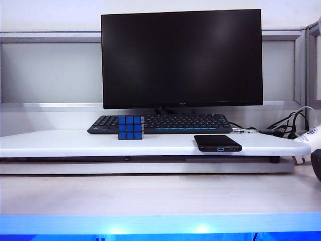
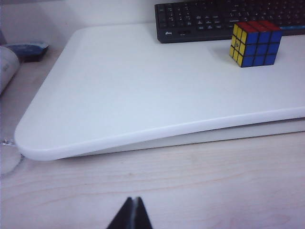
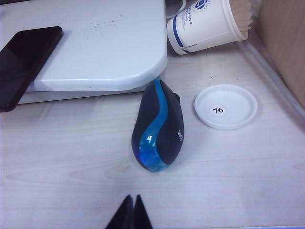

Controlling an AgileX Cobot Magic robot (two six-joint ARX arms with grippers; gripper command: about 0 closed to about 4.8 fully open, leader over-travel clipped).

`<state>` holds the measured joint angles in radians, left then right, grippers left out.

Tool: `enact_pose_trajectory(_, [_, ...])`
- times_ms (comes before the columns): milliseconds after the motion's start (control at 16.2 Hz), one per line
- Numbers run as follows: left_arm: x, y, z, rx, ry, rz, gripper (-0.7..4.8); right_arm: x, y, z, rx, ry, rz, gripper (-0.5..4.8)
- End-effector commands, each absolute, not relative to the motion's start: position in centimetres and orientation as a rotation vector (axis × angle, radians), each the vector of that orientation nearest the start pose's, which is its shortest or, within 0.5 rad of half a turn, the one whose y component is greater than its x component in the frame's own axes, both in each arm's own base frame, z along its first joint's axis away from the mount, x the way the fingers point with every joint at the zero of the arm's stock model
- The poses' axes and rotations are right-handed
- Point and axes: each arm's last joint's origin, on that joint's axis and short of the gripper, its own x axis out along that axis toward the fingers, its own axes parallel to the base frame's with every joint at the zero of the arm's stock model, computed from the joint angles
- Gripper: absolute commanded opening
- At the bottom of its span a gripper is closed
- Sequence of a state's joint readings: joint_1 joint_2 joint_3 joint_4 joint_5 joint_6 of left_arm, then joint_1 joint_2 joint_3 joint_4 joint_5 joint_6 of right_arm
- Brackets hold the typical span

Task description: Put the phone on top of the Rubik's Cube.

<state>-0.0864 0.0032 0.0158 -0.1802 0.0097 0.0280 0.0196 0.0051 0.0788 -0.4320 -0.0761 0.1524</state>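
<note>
Black and thin, the phone (image 1: pixel 217 142) lying flat at the front right edge of the raised white board (image 1: pixel 75 143), port end facing the exterior camera, screen up, overhanging the rim a little in the right wrist view (image 3: pixel 26 59). Well apart to its left, the Rubik's Cube (image 1: pixel 131 127) standing upright on the same board, blue face forward, just in front of the black keyboard (image 1: pixel 190 123); from the left wrist, yellow side and red top also visible (image 2: pixel 255 43), cube close to the keyboard's (image 2: pixel 205 19) near edge, contact impossible to tell. Dark monitor (image 1: pixel 182 57) behind the keyboard, screen off. Left gripper (image 2: pixel 132 214) low over the pale wooden surface (image 2: pixel 214 181), in front of the board's rounded left corner, fingers (image 2: pixel 125 217) pressed together, empty. Right gripper (image 3: pixel 132 214) likewise over the wooden surface on the right side, fingers (image 3: pixel 125 215) together, nothing between them. Just beyond them a blue and black mouse (image 3: pixel 158 126), its far end near the board's right corner. Beside the mouse, a small white round lid (image 3: pixel 226 106) marked 76, and farther off a white paper cup (image 3: pixel 205 26) with blue print lying on its side, thin wooden sticks poking from its mouth. Neither gripper near phone or cube.
</note>
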Motion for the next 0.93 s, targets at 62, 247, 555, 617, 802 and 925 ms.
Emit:
enact_pose_trajectory(62, [9.5, -1.0, 14.9, 0.023, 0.185, -0.163, -0.06, 8.7, 0.4, 14.9, 0.164, 0.354, 0.08, -0.08])
enact_pose_trajectory(247, [9.4, -1.3, 15.0, 0.03, 0.176, -0.246, -0.06, 8.7, 0.5, 15.1, 0.165, 0.341, 0.089, -0.08])
enact_pose_trajectory(555, [9.3, -1.6, 15.2, 0.06, 0.162, -0.379, -0.06, 9.0, 1.0, 16.5, 0.212, 0.212, 0.278, -0.08])
enact_pose_trajectory(617, [9.3, -1.7, 15.2, 0.058, 0.161, -0.402, -0.06, 9.0, 1.0, 16.7, 0.234, 0.194, 0.293, -0.07])
enact_pose_trajectory(802, [9.2, -1.8, 15.2, 0.051, 0.157, -0.464, -0.06, 9.0, 1.1, 16.8, 0.323, 0.194, 0.3, 0.6])
enact_pose_trajectory(925, [9.1, -2.0, 15.3, 0.047, 0.154, -0.513, -0.05, 8.9, 1.2, 16.9, 0.383, 0.212, 0.364, 1.61])
